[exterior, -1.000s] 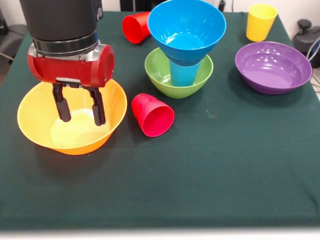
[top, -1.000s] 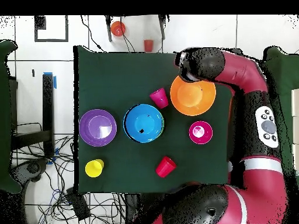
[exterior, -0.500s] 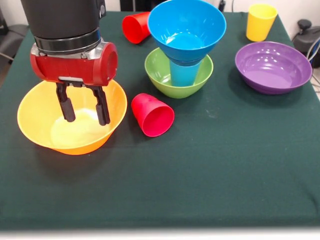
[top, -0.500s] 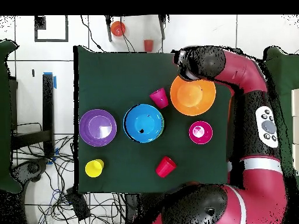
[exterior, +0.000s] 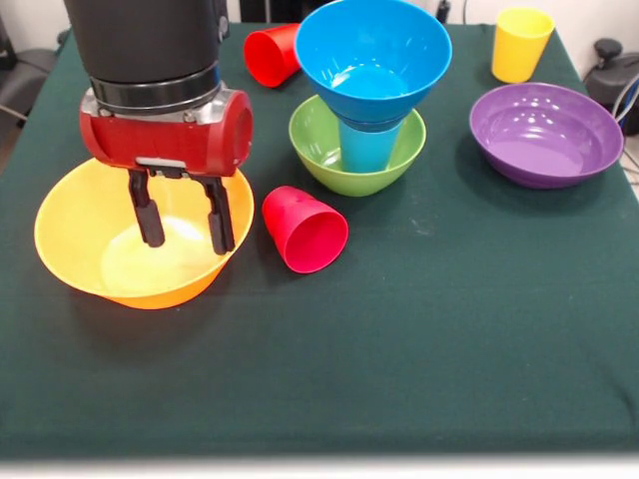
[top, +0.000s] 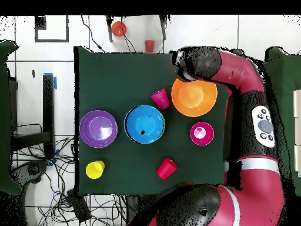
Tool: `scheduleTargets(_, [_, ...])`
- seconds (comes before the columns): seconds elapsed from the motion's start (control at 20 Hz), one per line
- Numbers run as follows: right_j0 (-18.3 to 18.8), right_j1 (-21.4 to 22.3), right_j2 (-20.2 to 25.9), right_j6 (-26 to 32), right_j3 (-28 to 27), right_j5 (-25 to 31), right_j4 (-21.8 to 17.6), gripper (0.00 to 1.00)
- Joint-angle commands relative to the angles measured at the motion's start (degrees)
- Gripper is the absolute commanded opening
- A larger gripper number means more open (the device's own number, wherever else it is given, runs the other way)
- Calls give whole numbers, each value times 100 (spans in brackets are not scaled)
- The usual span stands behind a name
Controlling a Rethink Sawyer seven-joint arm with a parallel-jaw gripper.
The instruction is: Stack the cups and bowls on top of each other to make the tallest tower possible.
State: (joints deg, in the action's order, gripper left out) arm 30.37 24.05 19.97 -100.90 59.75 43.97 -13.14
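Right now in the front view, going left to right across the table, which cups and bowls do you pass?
Orange bowl → tipped red cup → green bowl holding the light blue cup with the blue bowl on top → purple bowl. Along the far edge: a second red cup, then the yellow cup.

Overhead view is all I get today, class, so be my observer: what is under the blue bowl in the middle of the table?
Observer: The blue bowl rests on a light blue cup, which stands inside the green bowl.
Operator: The arm hides the gripper. Is it open?
Observer: Yes. The gripper is open and empty, over the table beside the orange-yellow bowl.
Operator: Is the red cup beside that bowl standing?
Observer: No, the red cup lies on its side.
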Motion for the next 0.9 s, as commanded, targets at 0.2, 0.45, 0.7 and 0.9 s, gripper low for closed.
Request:
scheduleTargets(0.2, [-376, -396, -189, -988, 90, -617, 45, 100])
scheduleTargets(0.45, [-456, -457, -290, -1010, 53, -700, 118, 100])
scheduleTargets(0.7, [-436, -524, -287, -904, 36, -810, 226, 100])
scheduleTargets(0.9, [-278, -718, -111, -802, 58, -1031, 444, 100])
